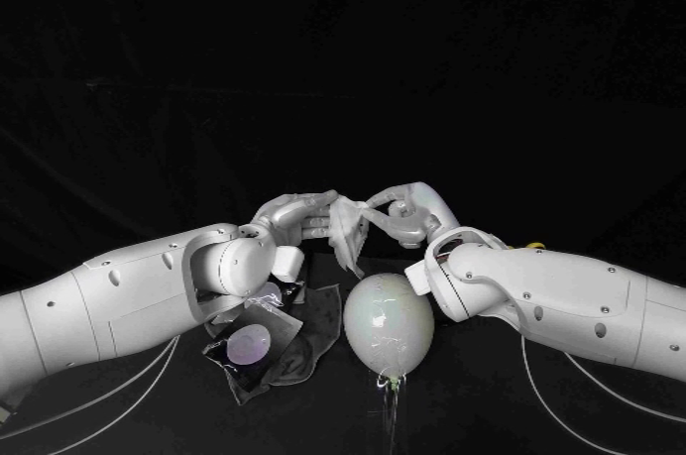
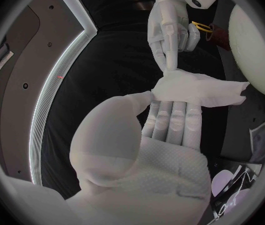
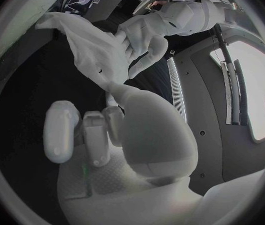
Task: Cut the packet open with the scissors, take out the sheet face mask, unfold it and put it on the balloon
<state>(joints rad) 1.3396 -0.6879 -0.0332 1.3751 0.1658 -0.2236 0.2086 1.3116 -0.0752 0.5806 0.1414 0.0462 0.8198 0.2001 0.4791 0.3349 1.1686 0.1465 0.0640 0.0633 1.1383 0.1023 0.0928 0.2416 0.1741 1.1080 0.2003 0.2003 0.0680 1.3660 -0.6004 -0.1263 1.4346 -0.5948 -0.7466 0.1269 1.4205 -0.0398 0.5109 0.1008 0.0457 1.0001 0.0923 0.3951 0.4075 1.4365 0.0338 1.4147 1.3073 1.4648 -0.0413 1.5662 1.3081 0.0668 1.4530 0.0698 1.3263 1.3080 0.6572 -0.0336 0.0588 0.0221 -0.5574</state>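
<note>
**A:** Which step is in hand?

**B:** The unfolding, I'd judge. The packet (image 1: 255,344) lies cut open and slack on the bench (image 1: 465,405) just beside the left arm, so the cutting and taking out look done; the mask (image 1: 348,232) is up in the air between the two hands, above and just behind the balloon (image 1: 389,321), not touching it.

**A:** How do the hands have it?

**B:** The left hand (image 1: 293,217) has its fingers straight and side by side, with one edge of the sheet draped over their tips and the thumb up against it; the right hand (image 1: 407,209) pinches the opposite edge between thumb and a finger, with its other fingers loosely curled. The sheet between them is bunched and creased, not flat.

**A:** And the balloon?

**B:** It lies bare on the bench between the two forearms, with its knot toward the robot.

**A:** What does the next move call for?

**B:** As I read it, the hands should draw apart to pull the folds out, each pinching a single layer; a damp sheet will likely cling to itself, so a fresh grip may be needed. Only then should it go down onto the balloon, which could roll at a push.
</note>
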